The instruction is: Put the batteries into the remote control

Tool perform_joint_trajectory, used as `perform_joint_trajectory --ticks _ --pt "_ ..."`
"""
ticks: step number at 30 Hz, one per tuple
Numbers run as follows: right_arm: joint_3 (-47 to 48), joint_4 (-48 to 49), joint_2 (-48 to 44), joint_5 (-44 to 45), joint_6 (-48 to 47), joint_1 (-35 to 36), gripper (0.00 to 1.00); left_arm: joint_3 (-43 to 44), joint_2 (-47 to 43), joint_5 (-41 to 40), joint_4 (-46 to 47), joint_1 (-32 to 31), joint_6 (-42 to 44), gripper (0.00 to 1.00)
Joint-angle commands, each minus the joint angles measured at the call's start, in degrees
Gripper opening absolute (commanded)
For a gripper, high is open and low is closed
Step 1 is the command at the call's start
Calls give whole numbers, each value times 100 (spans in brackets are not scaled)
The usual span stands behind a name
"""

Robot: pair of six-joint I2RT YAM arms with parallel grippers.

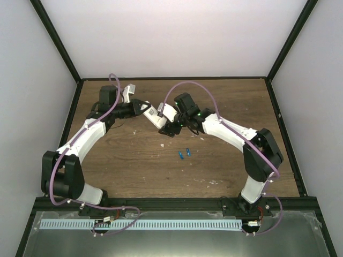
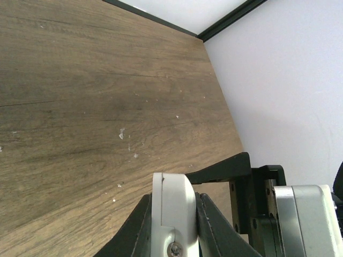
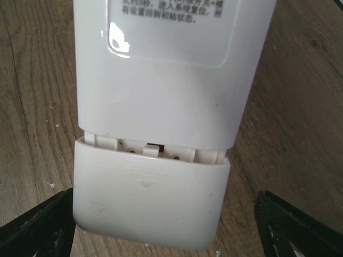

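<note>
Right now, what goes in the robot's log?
left end effector: shut on remote | right end effector: open, flanking cover | batteries: on table, not loaded

Remote (image 3: 161,80): small white handset, up off the table (image 1: 134,160), back side showing w/ printed text, one end pinched in left gripper (image 1: 146,109). Batt. cover (image 3: 150,198) slid partway off, compartment edge showing in the gap. Batteries (image 1: 181,155): 2 tiny blue cells, lying flat on the wood, just beside each other, near table center.

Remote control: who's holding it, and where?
The left gripper grips the remote control at the end opposite its battery cover; right gripper open, astride the cover end.
</note>
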Motion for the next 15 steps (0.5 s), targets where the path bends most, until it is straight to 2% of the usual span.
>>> perform_joint_trajectory --ticks 1,15 --pt "280 -18 58 -117 -55 -13 81 47 -15 85 225 17 -9 0" --pt "358 18 90 -213 -87 -14 67 55 35 93 238 15 -20 0"
